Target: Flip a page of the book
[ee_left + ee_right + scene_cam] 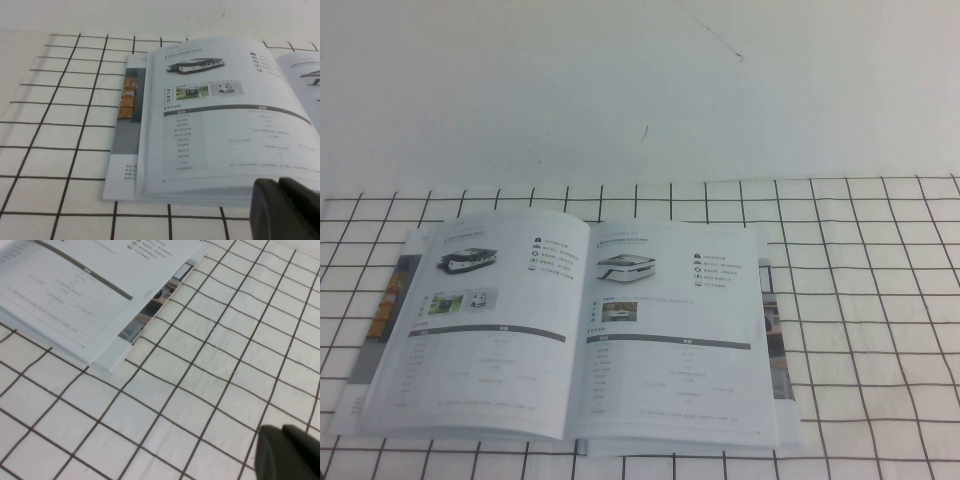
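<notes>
Thin glossy white book (585,330) lying open flat on gridded white worktop (880,330), ready for turning. Left gripper (286,207) near its edge, right gripper (290,452) off beside; both grippers closed.

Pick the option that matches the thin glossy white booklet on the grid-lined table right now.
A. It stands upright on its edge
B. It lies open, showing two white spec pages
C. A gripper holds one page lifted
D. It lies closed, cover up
B: the thin glossy white booklet lies open flat, two white spec pages up; left gripper and right gripper sit at their views' edges, touching nothing.
</notes>
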Robot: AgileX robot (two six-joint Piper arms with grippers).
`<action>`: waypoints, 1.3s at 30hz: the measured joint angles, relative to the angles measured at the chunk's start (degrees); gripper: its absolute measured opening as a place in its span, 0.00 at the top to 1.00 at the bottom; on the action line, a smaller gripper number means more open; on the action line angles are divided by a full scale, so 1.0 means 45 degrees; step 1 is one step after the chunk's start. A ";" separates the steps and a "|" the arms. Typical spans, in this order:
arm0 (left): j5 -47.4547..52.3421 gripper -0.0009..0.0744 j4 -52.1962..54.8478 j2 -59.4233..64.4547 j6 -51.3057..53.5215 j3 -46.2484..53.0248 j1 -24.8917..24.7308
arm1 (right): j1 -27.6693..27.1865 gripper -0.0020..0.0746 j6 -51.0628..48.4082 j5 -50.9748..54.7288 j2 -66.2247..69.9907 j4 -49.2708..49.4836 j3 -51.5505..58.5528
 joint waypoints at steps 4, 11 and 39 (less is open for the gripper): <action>0.0000 0.99 0.0000 0.0000 0.0019 0.0000 0.0000 | 0.0000 0.97 0.0000 0.0000 0.0000 0.0000 0.0000; 0.0000 0.99 0.0000 0.0000 0.0047 0.0000 0.0000 | 0.0000 0.97 0.0000 0.0000 0.0000 0.0000 0.0000; 0.0000 0.99 0.0000 -0.0026 0.0072 0.0000 0.0048 | -0.3302 0.97 -0.0573 -0.5510 -0.4255 0.0147 0.4329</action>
